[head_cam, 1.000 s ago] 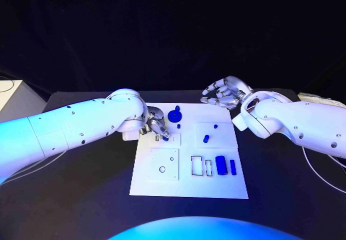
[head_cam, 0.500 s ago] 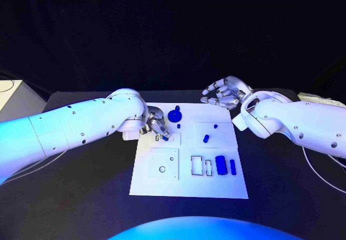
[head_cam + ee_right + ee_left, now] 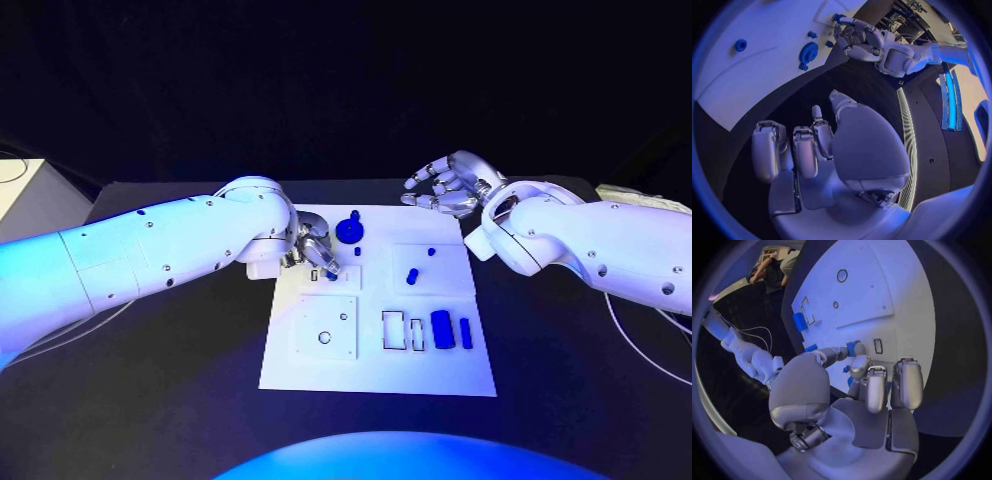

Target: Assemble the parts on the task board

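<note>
The white rectangular task board (image 3: 378,375) lies flat in the middle of the black table (image 3: 159,400), its long side running away from me. On its far end sits a round blue disc-shaped part with a stub on top (image 3: 351,232). Nearer, in the right-hand panel, a small blue oblong part (image 3: 413,277) lies slightly tilted. Along the right side of the board's middle, a larger blue block (image 3: 441,330) sits just beside a slim blue bar (image 3: 466,333), with two outlined rectangular slots next to them on their left.

My left hand (image 3: 313,252) is down over the board's far left part, fingers curled toward the surface. In my left wrist view a small blue piece (image 3: 853,348) sits at my fingertips (image 3: 856,347), pinched between thumb and a finger, close to a small rectangular slot (image 3: 877,345) in the board.

My right hand (image 3: 451,186) hovers off the board's far right corner, above the bare table, well apart from the parts. Its fingers (image 3: 804,150) are loosely curled in, apart from one another, holding nothing.
</note>
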`<action>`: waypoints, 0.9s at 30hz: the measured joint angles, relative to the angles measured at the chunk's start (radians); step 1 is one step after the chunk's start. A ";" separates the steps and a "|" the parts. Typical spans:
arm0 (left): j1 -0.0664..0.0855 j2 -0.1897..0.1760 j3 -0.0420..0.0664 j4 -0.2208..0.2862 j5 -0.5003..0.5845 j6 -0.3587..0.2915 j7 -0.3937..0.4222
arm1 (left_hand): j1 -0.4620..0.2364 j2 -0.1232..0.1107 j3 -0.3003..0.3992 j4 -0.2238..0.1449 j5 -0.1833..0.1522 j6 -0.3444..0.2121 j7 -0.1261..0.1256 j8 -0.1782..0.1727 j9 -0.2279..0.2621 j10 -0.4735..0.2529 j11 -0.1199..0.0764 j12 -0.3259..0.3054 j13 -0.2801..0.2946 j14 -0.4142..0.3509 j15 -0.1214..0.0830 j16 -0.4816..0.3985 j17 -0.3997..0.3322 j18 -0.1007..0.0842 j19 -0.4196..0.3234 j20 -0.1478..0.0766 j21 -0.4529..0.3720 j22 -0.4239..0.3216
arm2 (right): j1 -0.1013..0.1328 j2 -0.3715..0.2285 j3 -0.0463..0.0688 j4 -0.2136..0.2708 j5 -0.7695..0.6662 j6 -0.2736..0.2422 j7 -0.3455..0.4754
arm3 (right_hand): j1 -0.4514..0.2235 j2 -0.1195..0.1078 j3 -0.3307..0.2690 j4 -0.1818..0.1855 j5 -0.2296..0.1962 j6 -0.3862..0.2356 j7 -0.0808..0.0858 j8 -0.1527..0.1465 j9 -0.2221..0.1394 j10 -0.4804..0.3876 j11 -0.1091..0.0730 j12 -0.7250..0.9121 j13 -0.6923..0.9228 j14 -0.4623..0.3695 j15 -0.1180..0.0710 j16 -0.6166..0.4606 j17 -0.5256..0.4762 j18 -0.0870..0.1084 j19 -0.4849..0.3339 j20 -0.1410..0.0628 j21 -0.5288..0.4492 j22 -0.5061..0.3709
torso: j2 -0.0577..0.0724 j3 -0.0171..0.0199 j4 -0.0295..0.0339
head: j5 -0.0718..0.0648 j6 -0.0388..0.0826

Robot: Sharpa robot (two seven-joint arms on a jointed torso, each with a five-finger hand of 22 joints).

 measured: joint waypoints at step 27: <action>0.001 -0.002 -0.007 -0.003 -0.015 0.010 0.001 | 0.000 0.000 -0.003 -0.003 0.014 0.000 0.000 -0.002 -0.003 0.009 -0.002 0.000 0.004 0.000 0.000 0.000 0.000 0.000 0.004 0.004 0.004 0.001 | 0.000 -0.002 0.000 0.001 0.000 0.002 -0.001 | 0.000 0.000 0.000 0.000 0.000 0.000 0.000 0.000 0.000 0.000 0.000 0.000 0.000 0.000 0.000 0.000 0.000 0.000 0.000 0.000 0.000 0.000 | 0.000 0.0006 0.0001 | 0.000 -0.005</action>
